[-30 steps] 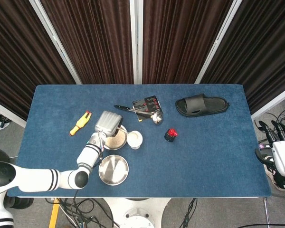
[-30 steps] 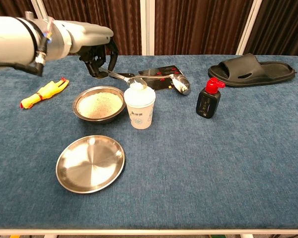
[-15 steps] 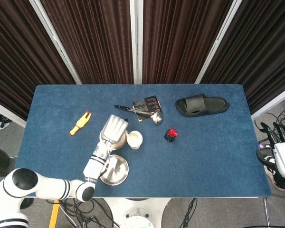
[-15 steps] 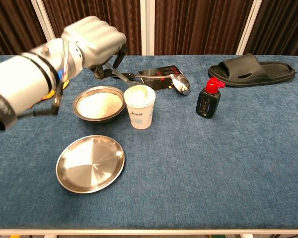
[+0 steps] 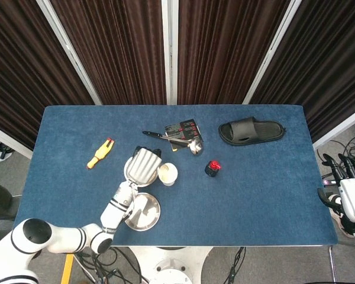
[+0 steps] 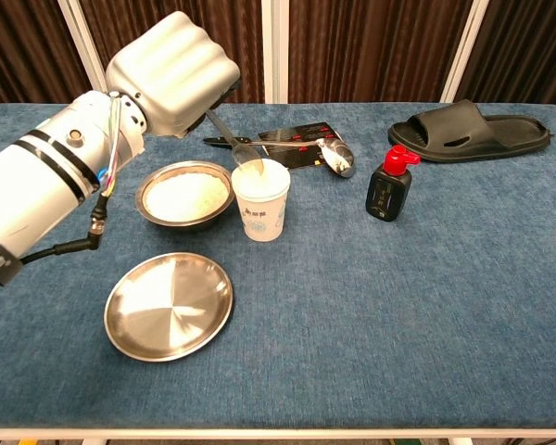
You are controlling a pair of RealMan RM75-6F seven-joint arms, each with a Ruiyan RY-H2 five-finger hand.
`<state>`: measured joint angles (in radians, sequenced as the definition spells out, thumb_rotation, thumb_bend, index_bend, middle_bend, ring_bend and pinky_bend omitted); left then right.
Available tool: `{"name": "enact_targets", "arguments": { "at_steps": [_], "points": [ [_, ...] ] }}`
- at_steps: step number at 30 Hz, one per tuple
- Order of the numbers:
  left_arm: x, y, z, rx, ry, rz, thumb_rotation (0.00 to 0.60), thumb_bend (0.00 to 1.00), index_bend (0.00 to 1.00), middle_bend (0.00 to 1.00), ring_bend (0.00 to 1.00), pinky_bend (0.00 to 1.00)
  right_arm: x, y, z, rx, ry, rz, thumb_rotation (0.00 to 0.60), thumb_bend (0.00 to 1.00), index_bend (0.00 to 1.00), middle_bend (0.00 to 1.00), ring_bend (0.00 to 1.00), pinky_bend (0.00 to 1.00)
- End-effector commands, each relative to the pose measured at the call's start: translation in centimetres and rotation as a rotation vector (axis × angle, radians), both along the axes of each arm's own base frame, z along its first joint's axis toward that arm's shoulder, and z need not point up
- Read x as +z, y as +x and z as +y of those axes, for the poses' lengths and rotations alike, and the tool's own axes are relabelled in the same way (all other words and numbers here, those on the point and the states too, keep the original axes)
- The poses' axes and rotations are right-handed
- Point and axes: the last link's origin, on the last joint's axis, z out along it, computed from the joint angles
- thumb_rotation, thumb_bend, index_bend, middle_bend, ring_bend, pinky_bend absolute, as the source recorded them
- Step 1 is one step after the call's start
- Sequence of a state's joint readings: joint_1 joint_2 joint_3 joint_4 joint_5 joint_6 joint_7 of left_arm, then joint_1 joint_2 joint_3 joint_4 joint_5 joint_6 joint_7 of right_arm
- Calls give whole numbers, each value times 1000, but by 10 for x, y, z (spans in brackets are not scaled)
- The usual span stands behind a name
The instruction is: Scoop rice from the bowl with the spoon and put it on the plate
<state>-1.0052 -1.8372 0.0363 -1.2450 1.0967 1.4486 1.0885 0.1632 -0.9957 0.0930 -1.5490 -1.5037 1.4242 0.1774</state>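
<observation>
Since the plate [image 6: 169,306] nearest us shows bare metal, we judge no rice has landed there yet. Behind it the bowl [image 6: 185,195] holds rice. Our left hand [image 6: 171,74] grips the spoon [image 6: 233,146], tipped into the cup [image 6: 261,200]; its load is hidden. Our right hand [image 5: 348,192] waits off-table with fingers apart, holding nothing.

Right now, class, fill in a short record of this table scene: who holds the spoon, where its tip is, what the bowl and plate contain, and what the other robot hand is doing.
spoon holder: left robot hand grips the spoon
spoon tip: at the rim of the paper cup
bowl: holds rice
plate: no rice visible
right robot hand: off the table's right edge, holding nothing, fingers apart
</observation>
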Motion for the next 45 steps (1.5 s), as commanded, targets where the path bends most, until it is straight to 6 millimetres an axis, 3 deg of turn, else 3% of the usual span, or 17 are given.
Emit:
{"name": "enact_targets", "arguments": {
  "at_steps": [1,11,20,24,31,36,45],
  "points": [
    [-1,-2,0,-28,22,47,600,543,639,914,887,1000,1,0,1,1,-3,1,600,268,65,232,0,67],
    [6,-5,4,-30,43,45,600,543,639,915,887,1000,2,1,2,1,-6,0,600,268,64,234,0,67],
    [27,-7,-3,149,-195,-349,600,543,637,914,887,1000,2,2,2,2,-8,-4,600,268,65,233,0,67],
    [40,-22,-9,272,-341,-514,600,546,637,914,887,1000,1,1,2,2,-6,-8,600,268,64,233,0,67],
    [58,-63,-29,413,-536,-568,600,552,639,913,885,1000,0,2,3,6,-5,-10,600,268,65,232,0,67],
    [53,-90,-50,443,-617,-495,600,553,639,911,882,1000,0,3,2,9,-2,-9,600,268,65,232,0,68],
    [24,-99,-66,372,-713,-341,600,552,633,903,876,1000,-3,6,1,10,2,-8,600,268,65,232,0,67]
  ]
}}
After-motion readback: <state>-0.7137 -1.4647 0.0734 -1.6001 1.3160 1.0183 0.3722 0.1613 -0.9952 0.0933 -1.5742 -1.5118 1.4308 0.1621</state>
